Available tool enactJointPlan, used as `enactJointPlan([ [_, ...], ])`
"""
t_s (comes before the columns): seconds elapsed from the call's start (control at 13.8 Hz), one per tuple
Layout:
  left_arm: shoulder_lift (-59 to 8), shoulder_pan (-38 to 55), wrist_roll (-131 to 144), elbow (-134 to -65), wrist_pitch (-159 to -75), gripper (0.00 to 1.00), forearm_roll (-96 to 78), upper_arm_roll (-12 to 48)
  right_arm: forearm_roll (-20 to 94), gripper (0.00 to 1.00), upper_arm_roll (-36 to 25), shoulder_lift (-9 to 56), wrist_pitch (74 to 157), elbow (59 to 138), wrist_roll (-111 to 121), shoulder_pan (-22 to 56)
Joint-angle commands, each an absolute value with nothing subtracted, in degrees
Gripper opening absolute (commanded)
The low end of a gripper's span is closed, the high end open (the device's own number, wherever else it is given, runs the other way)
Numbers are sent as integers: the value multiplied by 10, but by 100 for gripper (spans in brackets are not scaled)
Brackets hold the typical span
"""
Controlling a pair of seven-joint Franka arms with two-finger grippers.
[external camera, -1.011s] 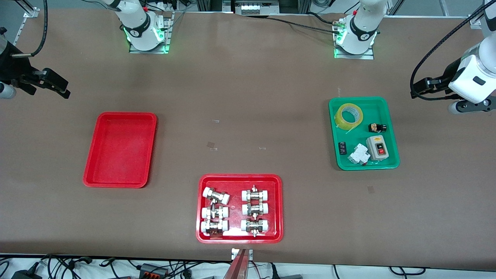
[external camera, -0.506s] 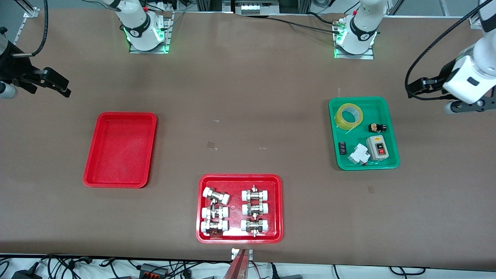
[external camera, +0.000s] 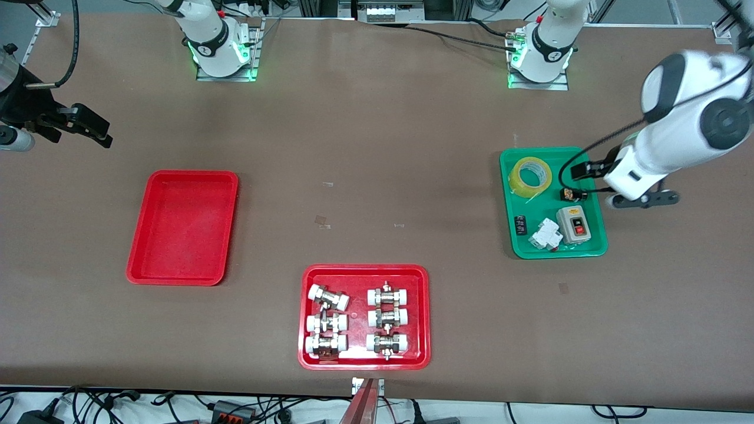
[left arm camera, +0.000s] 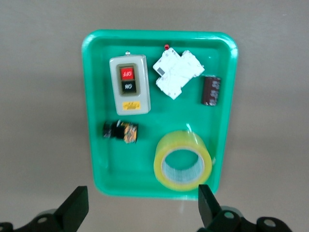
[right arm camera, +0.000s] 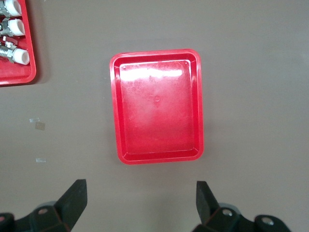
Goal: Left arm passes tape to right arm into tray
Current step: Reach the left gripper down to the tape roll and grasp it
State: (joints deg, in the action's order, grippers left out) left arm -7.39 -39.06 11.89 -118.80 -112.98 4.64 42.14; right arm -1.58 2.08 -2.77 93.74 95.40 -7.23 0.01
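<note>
Left gripper over the green plastic tray, fingers spread, empty.
It should straddle the translucent yellow packing tape roll; right gripper waits, released, above the plain red tray.

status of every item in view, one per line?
tape: lying flat in the green tray, not gripped
left gripper: open, over the green tray's edge
right gripper: open, waiting up in the air
red tray: nothing in it
switch box: lying in the green tray
fittings tray: holds six fittings

Three trays: two red, one green. Six white-capped fittings. One tape roll, two arms.
</note>
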Motion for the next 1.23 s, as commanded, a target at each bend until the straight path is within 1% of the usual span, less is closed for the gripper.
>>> enactJointPlan([
  [0.0,-108,-406,120,-1272,-1257,100,51,425,-13,100,23,-33,933,954,-69,-1],
  [0.07,-125,-407,120,-1276,-1266,100,53,425,-13,100,23,-33,931,954,-69,-1],
  [0.22,-126,-410,120,-1281,-1264,100,53,425,-13,100,23,-33,928,954,-69,-1],
  [0.36,-120,-408,121,-1302,-1265,100,53,425,-12,100,22,-35,928,954,-69,-1],
  [0.65,-134,-403,134,-1324,-1276,100,57,425,-12,100,21,-38,927,954,-68,-2],
  [0.94,-138,-407,138,-1371,-1339,100,57,425,-12,100,22,-38,927,954,-68,-1],
  [1.16,-154,-408,138,-1374,-1347,99,57,423,-12,100,24,-38,927,954,-68,-1],
])
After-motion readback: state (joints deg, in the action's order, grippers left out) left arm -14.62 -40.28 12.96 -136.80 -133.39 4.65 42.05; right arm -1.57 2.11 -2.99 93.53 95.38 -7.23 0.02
